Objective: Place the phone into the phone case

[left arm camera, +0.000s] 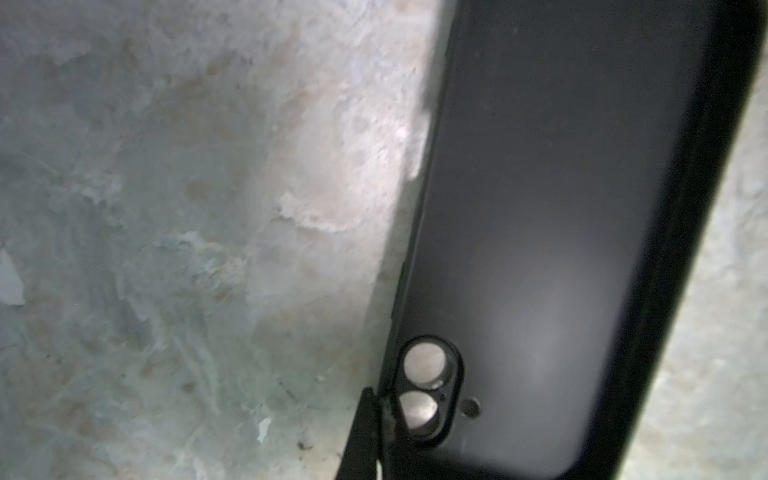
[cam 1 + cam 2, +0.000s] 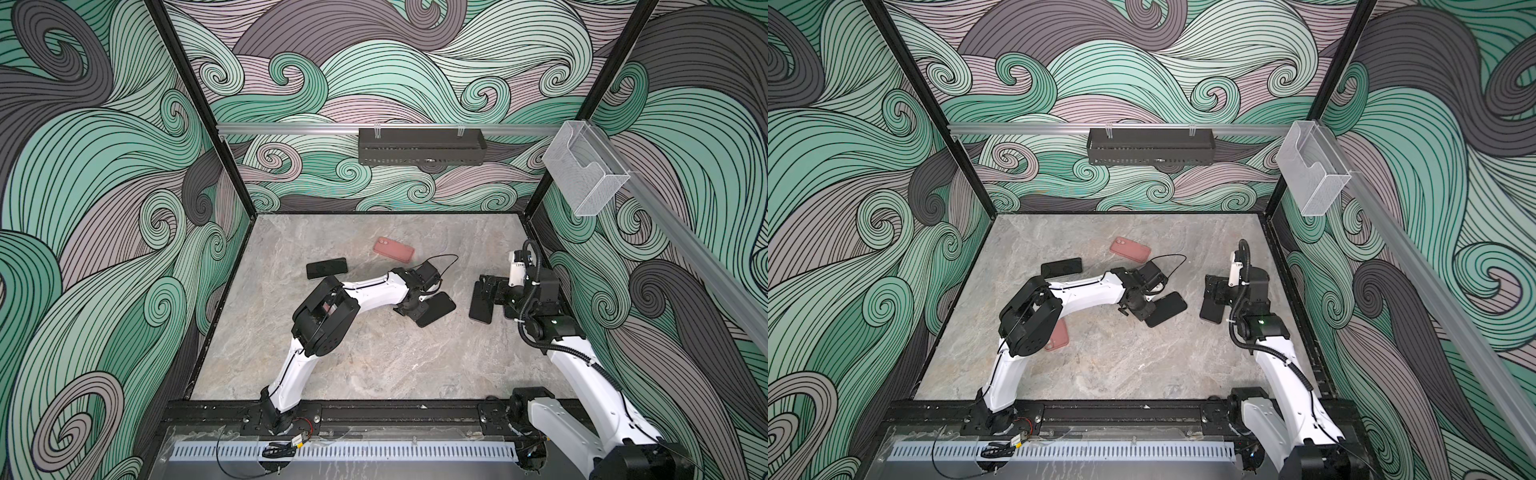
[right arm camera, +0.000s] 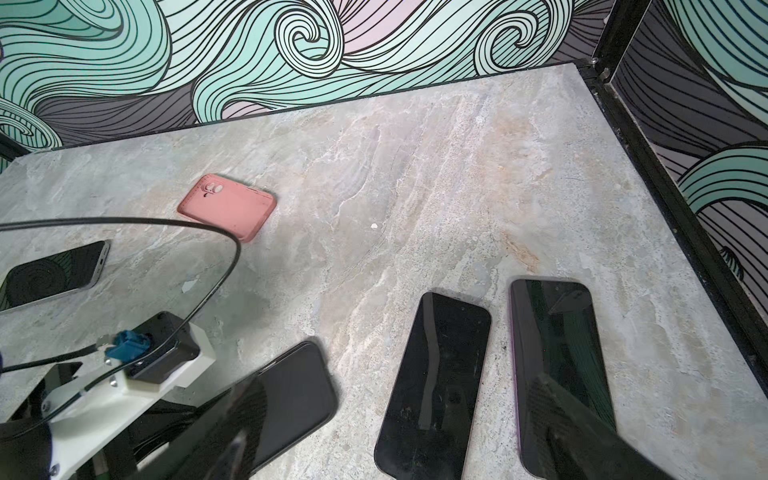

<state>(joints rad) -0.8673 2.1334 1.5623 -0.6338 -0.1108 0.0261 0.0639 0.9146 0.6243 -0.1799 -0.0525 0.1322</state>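
Case (image 2: 1062, 337) lies half hidden under left arm (image 2: 1030, 316).

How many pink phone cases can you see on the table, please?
2. One pink case lies near the table's back middle; a second pink case peeks out beneath the left arm's elbow. Others may be hidden.

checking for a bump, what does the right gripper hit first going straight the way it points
Likely the black phone, which the right wrist view shows between the right gripper's open fingers; depth is unclear.

A case (image 2: 394, 250) lies behind and right of a phone (image 2: 327, 268).
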